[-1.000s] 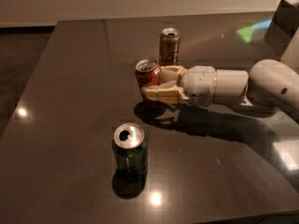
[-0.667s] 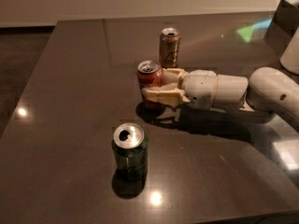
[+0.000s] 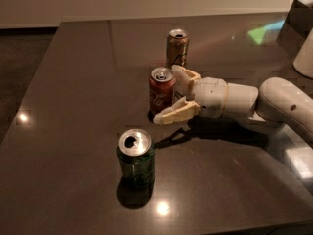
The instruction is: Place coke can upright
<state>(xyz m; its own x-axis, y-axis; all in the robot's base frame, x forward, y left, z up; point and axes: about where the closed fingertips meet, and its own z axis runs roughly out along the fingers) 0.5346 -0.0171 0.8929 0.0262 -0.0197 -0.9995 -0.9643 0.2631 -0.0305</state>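
Gripper (image 3: 166, 95): reaches in from the right at mid-bench, level with the coke can (image 3: 160, 89).
Jaws: wide open at the coke can, one finger behind its right side, the other across its lower front.
Change: a second ago the can leaned in the grasp and sat higher in view; now it stands straight and lower, its base at the bench (image 3: 73, 92).
Coke can look: red body, white script, silver top facing up.
Neighbours: green can (image 3: 135, 159) nearer and to the left, apart; brown-gold can (image 3: 177, 47) just behind, upright.
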